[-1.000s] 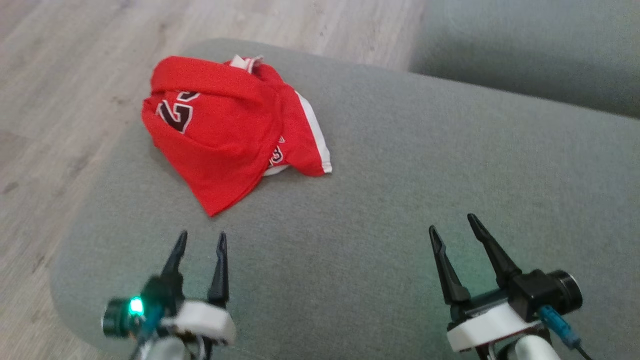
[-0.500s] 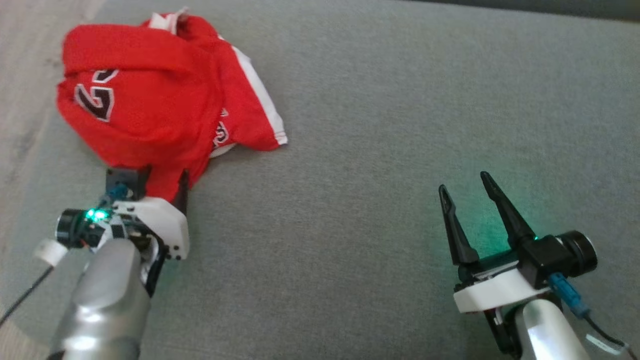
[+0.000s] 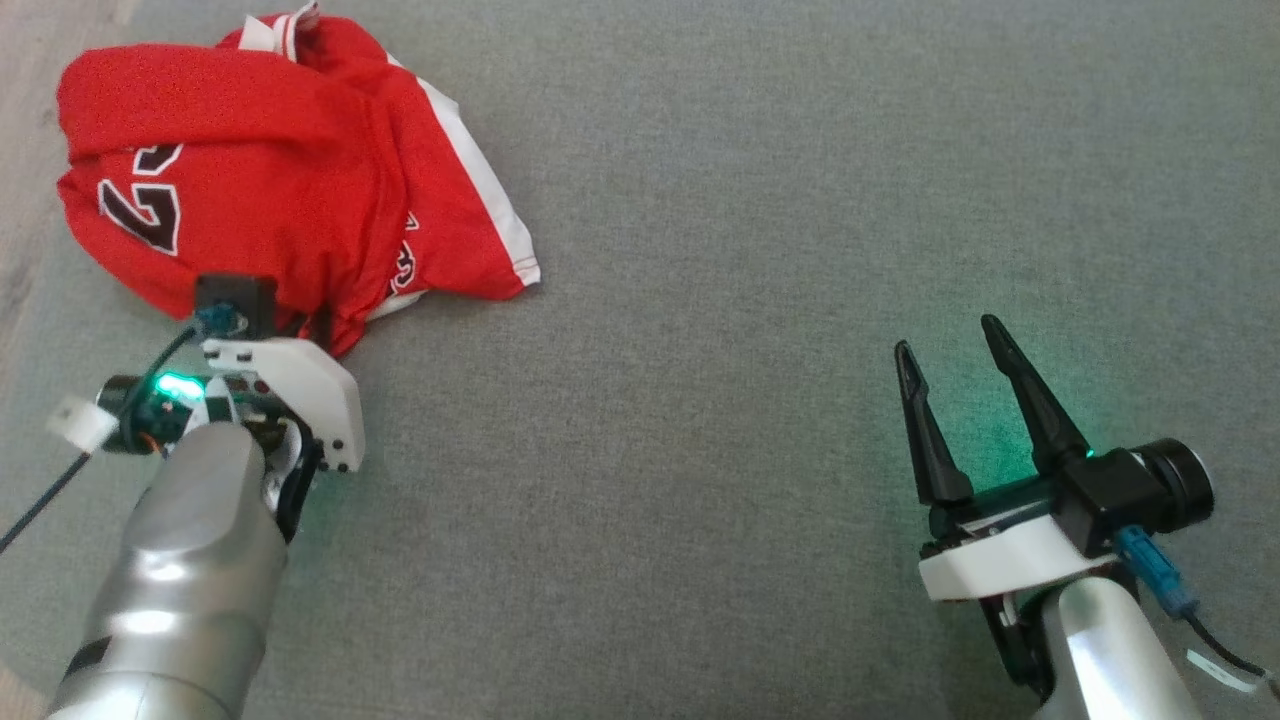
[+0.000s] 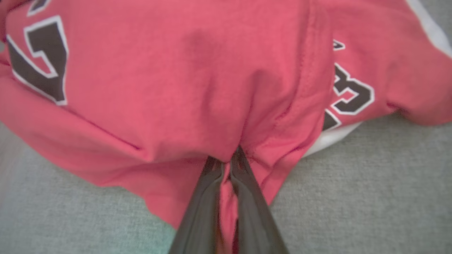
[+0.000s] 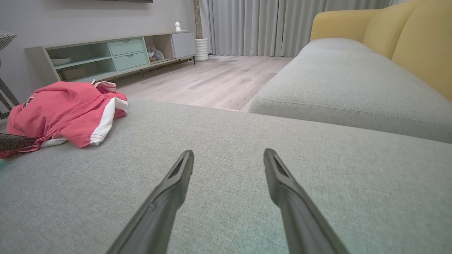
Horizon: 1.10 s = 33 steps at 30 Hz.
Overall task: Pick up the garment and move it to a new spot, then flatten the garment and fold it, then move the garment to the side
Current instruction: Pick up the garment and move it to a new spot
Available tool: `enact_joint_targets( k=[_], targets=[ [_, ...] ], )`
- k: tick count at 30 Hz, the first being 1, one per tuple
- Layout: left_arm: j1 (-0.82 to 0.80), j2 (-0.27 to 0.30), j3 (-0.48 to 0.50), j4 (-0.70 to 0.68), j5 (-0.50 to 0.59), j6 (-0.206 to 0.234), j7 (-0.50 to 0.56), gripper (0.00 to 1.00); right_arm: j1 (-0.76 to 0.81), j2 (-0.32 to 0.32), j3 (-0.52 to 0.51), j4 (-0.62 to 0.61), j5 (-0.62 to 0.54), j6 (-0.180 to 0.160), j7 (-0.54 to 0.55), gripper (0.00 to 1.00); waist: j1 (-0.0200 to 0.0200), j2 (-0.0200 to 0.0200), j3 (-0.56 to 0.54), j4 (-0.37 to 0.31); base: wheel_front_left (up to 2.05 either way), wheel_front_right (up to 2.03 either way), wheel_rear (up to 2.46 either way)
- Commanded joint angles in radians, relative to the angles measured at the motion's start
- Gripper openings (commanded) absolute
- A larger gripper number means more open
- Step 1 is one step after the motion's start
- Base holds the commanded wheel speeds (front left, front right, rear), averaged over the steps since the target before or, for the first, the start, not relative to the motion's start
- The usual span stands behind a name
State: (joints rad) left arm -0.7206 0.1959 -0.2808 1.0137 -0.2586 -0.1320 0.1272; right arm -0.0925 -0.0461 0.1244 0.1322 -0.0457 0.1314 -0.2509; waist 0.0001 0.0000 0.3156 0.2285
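Note:
The garment [image 3: 280, 190] is a crumpled red jersey with white trim and dark numbers, lying at the upper left of the grey cushion [image 3: 720, 250]. In the left wrist view my left gripper [image 4: 226, 160] is shut, pinching a fold at the near edge of the garment [image 4: 197, 81]. From the head camera its fingertips are tucked under the red cloth above the white wrist housing [image 3: 290, 385]. My right gripper [image 3: 950, 345] hovers open over bare cushion at the lower right, far from the jersey. The right wrist view shows its gripper [image 5: 229, 155] spread wide, with the garment [image 5: 67, 109] at far left.
The cushion's left edge borders pale wood floor [image 3: 30, 120]. A second grey seat with a yellow backrest [image 5: 406, 38] stands to the right. A low cabinet [image 5: 116, 53] and curtains [image 5: 268, 24] line the far wall.
The head camera tilted down and closer. My left arm reached forward to the garment's near edge and its jaws closed on the cloth. The right gripper stayed open but moved a little and lowered.

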Motion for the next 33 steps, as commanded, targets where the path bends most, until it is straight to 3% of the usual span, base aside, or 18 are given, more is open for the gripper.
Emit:
enact_joint_targets(
  k=[1,8,15,25,33],
  targets=[
    [0.020,0.035,0.005,0.006,-0.008,0.002,-0.008,0.00,-0.012,-0.004,0.025,-0.027,-0.002,-0.001,-0.011,1.00,-0.0001,0.0000,-0.016,0.004,0.00,0.00,0.00],
    [0.023,0.045,-0.003,-0.061,-0.061,0.002,-0.191,0.00,0.010,-0.004,0.031,-0.010,0.027,-0.001,-0.011,1.00,-0.0001,0.0000,-0.099,0.020,0.00,0.00,0.00],
    [0.057,0.051,0.009,-0.241,-0.107,0.001,-0.364,0.00,0.045,-0.004,0.037,0.002,0.058,-0.001,-0.011,1.00,-0.0001,0.0000,-0.192,0.035,0.00,0.00,0.00],
    [0.186,0.055,0.057,-0.651,-0.087,0.038,-0.388,0.00,0.069,-0.004,0.047,0.004,0.083,-0.001,-0.011,1.00,-0.0001,0.0000,-0.252,0.027,0.00,0.00,0.00],
    [0.173,0.041,0.008,-0.808,-0.065,0.035,-0.356,0.00,0.055,-0.004,0.037,-0.004,0.086,-0.001,-0.011,1.00,-0.0001,0.0000,-0.240,-0.037,0.00,0.00,0.00]
  ],
)
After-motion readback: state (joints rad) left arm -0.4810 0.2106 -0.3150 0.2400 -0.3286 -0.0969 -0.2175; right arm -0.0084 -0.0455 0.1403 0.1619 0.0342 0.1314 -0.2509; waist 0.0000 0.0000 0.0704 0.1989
